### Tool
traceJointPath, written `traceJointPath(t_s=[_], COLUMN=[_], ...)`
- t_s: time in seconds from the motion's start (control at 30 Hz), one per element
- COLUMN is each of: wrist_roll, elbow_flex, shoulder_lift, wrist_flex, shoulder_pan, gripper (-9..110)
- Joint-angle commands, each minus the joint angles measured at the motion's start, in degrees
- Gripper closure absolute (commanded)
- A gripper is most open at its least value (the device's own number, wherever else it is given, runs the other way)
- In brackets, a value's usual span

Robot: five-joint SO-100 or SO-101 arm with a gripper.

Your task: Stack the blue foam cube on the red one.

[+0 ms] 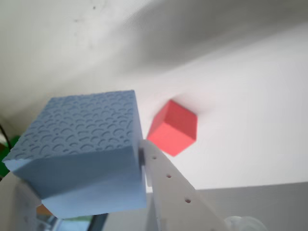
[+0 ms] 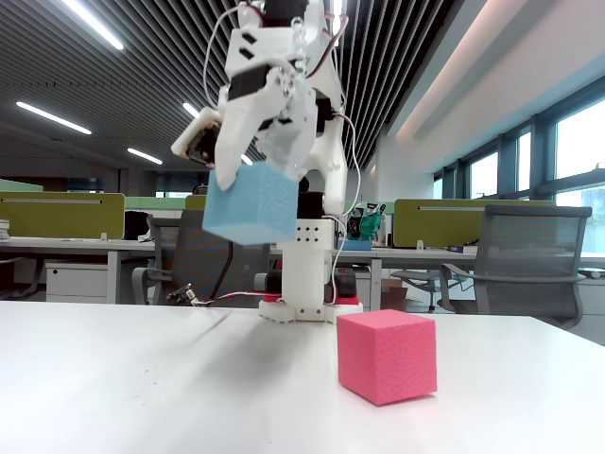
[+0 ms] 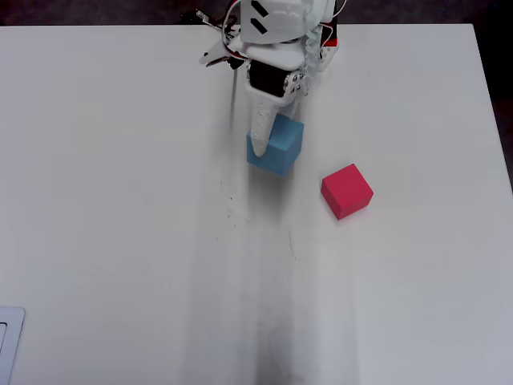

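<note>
The blue foam cube (image 2: 250, 205) hangs well above the table, held in my gripper (image 2: 248, 180), which is shut on it. It fills the lower left of the wrist view (image 1: 84, 154), with a white finger (image 1: 166, 185) pressed on its right side. From overhead the blue cube (image 3: 278, 147) sits under the arm's tip (image 3: 264, 144). The red one (image 2: 388, 357) rests on the white table, to the right of and lower than the blue cube. It also shows as the red cube (image 3: 346, 191) and, past the held cube in the wrist view, as the red cube (image 1: 173, 127).
The arm's white base (image 2: 307, 274) stands at the table's back edge (image 3: 240, 26), behind the cubes. Wires (image 3: 215, 50) trail beside the base. A pale flat object (image 3: 8, 345) lies at the table's lower left corner in the overhead view.
</note>
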Motion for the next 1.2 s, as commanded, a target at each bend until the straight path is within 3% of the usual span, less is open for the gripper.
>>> traceJointPath(t_s=[0.0, 0.43, 1.17], wrist_roll=[0.5, 1.1, 4.2], elbow_flex=[-6.9, -8.5, -7.8], shoulder_lift=[2.4, -1.1, -23.4], wrist_flex=[1.0, -3.4, -7.0], shoulder_pan=[-3.1, -17.1, -21.2], gripper=[81, 81, 82])
